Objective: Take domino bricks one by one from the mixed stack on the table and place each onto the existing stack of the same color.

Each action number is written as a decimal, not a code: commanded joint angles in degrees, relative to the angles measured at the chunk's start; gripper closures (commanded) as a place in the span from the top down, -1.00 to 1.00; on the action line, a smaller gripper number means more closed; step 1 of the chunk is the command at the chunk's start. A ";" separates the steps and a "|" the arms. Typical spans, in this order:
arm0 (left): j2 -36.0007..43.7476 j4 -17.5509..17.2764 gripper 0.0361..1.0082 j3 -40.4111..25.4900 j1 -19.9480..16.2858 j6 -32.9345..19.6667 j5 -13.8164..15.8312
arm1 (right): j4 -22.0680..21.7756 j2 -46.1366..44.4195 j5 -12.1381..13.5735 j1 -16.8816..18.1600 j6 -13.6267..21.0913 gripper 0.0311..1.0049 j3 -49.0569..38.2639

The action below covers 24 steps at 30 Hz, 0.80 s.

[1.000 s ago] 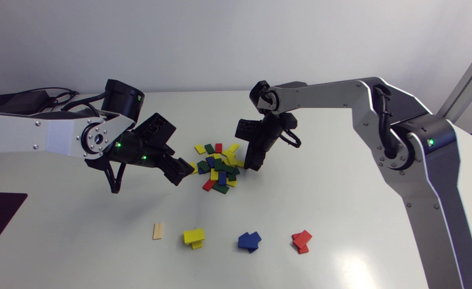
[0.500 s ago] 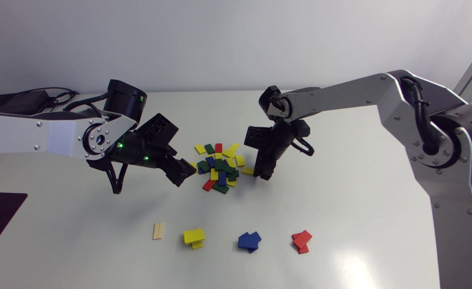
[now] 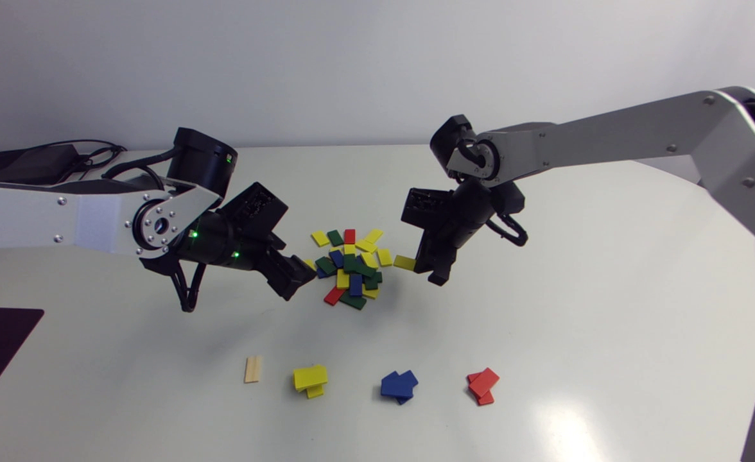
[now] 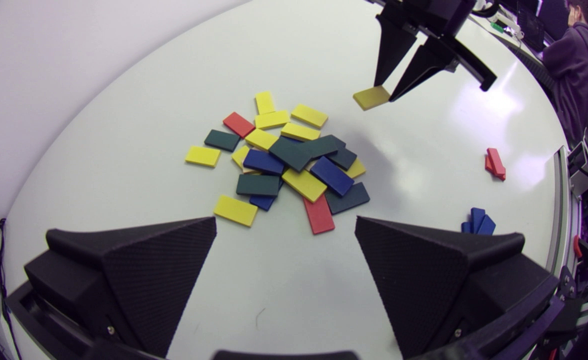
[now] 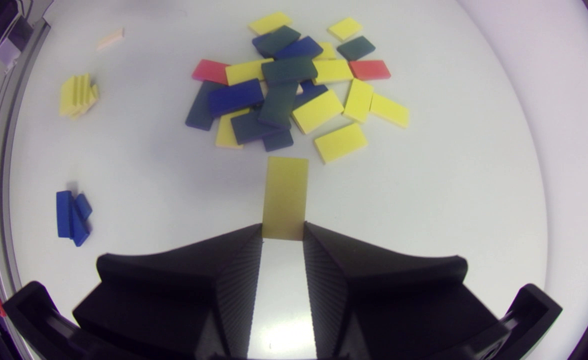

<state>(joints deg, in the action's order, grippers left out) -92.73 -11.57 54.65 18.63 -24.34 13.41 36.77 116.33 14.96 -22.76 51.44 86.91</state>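
Yellow brick edge-gripped in right hand, beside mixed stack

1. Mixed pile: mid-table; reference for every entry below.
2. Left gripper: just left of the pile, fingers spread.
3. Right gripper: just right of the pile; held brick pinched between its fingers, clear of the pile's right edge.
4. Single brick, left stack, middle stack, right stack: one row in front of the pile, well apart from it, listed left to right.
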 commanded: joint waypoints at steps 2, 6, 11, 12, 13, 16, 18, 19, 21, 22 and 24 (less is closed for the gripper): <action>1.59 0.24 0.96 -1.30 0.61 0.52 -0.14 | -1.09 -5.33 0.24 -2.37 -0.73 -0.78 -4.65; 2.38 0.32 0.97 -1.83 0.88 0.87 -0.14 | -2.67 -9.11 0.24 -5.54 -1.69 -0.78 -8.52; 4.05 0.41 0.96 -3.24 0.00 1.05 -0.23 | -3.38 -11.22 0.16 -9.93 -2.40 -0.78 -11.06; 4.40 0.59 0.97 -3.68 -0.35 1.05 -0.23 | -3.46 -11.48 0.16 -10.63 -2.57 -0.78 -11.33; 4.84 0.67 0.97 -4.03 -0.53 1.05 -0.14 | -3.46 -11.66 0.16 -11.34 -2.66 -0.78 -11.42; 6.24 0.76 0.97 -5.08 -1.85 1.22 -0.14 | -3.64 -11.92 0.16 -13.53 -3.01 -0.78 -11.94; 6.86 0.85 0.96 -5.61 -2.29 1.31 -0.14 | -3.82 -11.92 0.07 -14.85 -3.36 -0.78 -12.12; 7.03 1.03 0.97 -5.79 -2.55 1.31 -0.14 | -3.99 -11.83 -0.02 -15.47 -3.54 -0.78 -12.21; 7.30 1.29 0.97 -6.23 -3.16 1.57 -0.14 | -4.43 -11.74 -0.11 -16.87 -3.72 -0.78 -12.56; 7.39 1.38 0.97 -6.49 -3.34 1.66 -0.14 | -4.52 -11.74 -0.20 -17.40 -3.98 -0.78 -12.65; 7.47 1.73 0.97 -6.93 -3.69 2.01 -0.14 | -4.69 -11.66 -0.55 -18.63 -4.16 -0.78 -12.91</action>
<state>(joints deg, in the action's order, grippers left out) -86.32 -10.37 49.45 15.59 -24.05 13.39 32.49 105.56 14.81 -40.25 48.38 76.16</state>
